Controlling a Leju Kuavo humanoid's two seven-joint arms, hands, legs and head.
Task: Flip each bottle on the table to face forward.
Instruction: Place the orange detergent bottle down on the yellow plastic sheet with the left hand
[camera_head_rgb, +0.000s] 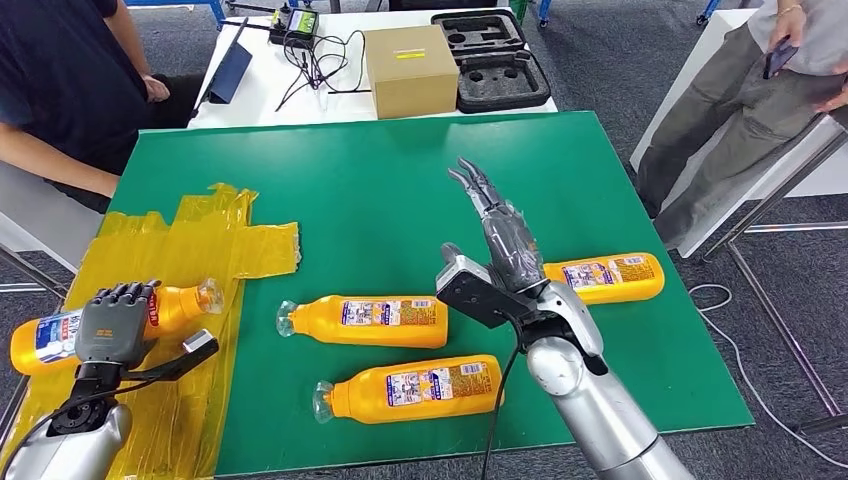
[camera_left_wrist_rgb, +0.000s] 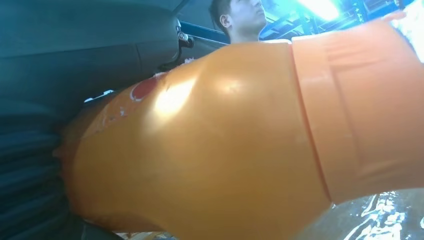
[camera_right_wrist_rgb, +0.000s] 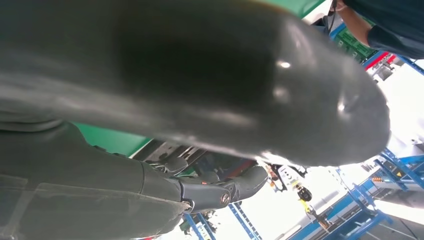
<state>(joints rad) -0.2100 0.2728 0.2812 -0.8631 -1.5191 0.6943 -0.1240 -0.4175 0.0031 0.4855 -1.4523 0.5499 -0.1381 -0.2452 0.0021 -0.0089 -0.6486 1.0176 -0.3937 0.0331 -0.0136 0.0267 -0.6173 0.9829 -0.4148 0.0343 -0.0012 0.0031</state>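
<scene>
Several orange bottles lie on their sides on the green table (camera_head_rgb: 400, 190). My left hand (camera_head_rgb: 112, 322) grips one bottle (camera_head_rgb: 45, 340) over the yellow tape at the left edge; up close, its orange body (camera_left_wrist_rgb: 215, 150) fills the left wrist view. Two bottles lie in the middle, one (camera_head_rgb: 370, 320) behind the other (camera_head_rgb: 415, 387), necks pointing left. A fourth bottle (camera_head_rgb: 605, 277) lies at the right, partly behind my right hand (camera_head_rgb: 495, 225). That hand hovers open above the table with fingers stretched forward, holding nothing; its thumb (camera_right_wrist_rgb: 280, 95) looms large in the right wrist view.
Crinkled yellow tape (camera_head_rgb: 190, 250) covers the table's left part. Behind the green table a white table carries a cardboard box (camera_head_rgb: 410, 70), black foam trays (camera_head_rgb: 495, 60) and cables. One person (camera_head_rgb: 60, 90) sits at the left, another (camera_head_rgb: 760, 90) at the right.
</scene>
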